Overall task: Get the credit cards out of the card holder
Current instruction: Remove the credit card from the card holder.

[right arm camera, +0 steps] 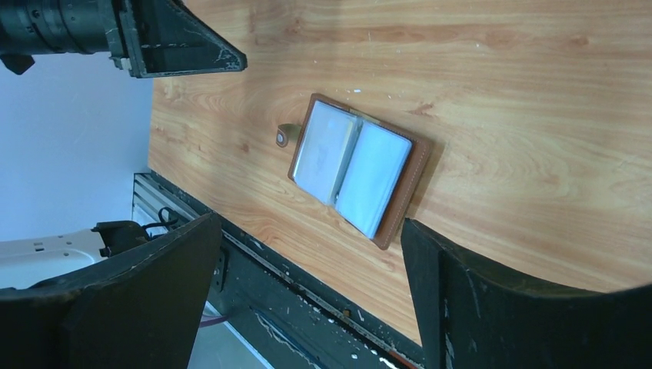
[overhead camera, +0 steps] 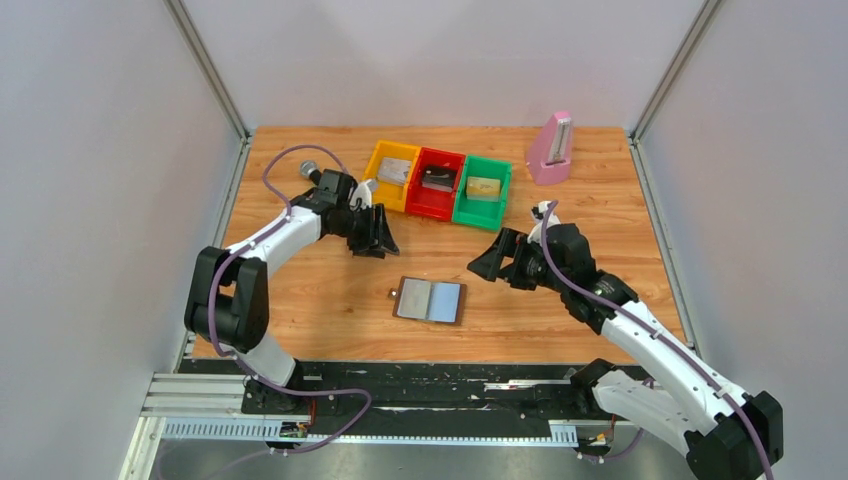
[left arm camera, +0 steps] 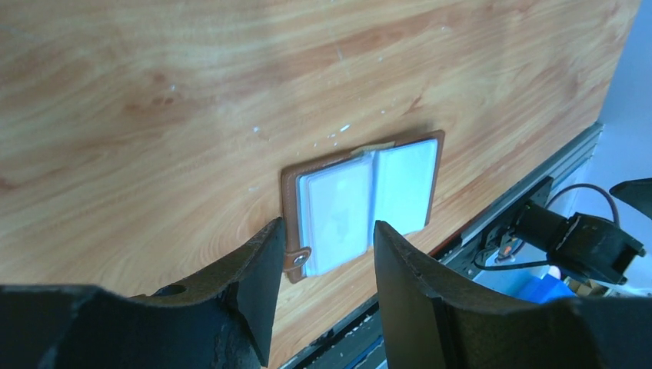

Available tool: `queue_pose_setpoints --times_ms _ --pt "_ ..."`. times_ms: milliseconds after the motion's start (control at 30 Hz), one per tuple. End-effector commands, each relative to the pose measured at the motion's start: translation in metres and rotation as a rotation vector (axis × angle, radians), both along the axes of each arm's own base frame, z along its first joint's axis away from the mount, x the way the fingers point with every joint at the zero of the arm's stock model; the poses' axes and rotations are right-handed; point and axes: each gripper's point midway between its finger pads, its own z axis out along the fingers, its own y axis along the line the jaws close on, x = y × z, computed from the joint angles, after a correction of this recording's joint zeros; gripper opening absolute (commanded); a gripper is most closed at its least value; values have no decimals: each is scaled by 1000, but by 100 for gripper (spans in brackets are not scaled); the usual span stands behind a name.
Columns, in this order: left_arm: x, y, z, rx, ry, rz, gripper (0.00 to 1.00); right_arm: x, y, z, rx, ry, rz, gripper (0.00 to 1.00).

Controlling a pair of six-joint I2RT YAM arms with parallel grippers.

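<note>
The card holder (overhead camera: 430, 300) lies open and flat on the wooden table near the front edge, brown rim up, with two silvery light-blue panels and a snap tab on its left. It also shows in the left wrist view (left arm camera: 361, 204) and the right wrist view (right arm camera: 357, 165). I cannot tell if cards sit inside the panels. My left gripper (overhead camera: 378, 240) hovers open and empty behind and left of the holder (left arm camera: 327, 231). My right gripper (overhead camera: 490, 262) hovers open and empty to the holder's right (right arm camera: 311, 231).
A yellow bin (overhead camera: 376, 165), a red bin (overhead camera: 423, 204) and a green bin (overhead camera: 478, 215) stand in a row at the back, each with a flat card-like item inside. A pink metronome (overhead camera: 551, 148) stands at the back right. Grey walls enclose the table.
</note>
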Motion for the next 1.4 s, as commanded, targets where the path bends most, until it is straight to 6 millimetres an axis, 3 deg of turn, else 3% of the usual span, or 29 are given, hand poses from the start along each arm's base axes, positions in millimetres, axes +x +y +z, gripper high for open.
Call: queue_pose_setpoints --times_ms 0,200,633,867,1167,1367 --pt "-9 1 10 15 -89 -19 55 -9 0 -4 32 25 -5 89" --pt "-34 -5 -9 28 -46 -42 56 -13 -1 -12 30 45 -10 88" --pt "-61 -13 -44 37 25 -82 56 -14 0 -20 17 71 -2 88" --pt "-73 -19 -54 24 51 -113 46 -14 2 -24 10 86 6 87" --pt "-77 -9 -69 98 54 -115 41 -13 9 -20 13 93 11 87" --pt "-75 -2 -73 155 40 -104 48 -12 14 -18 10 95 21 87"
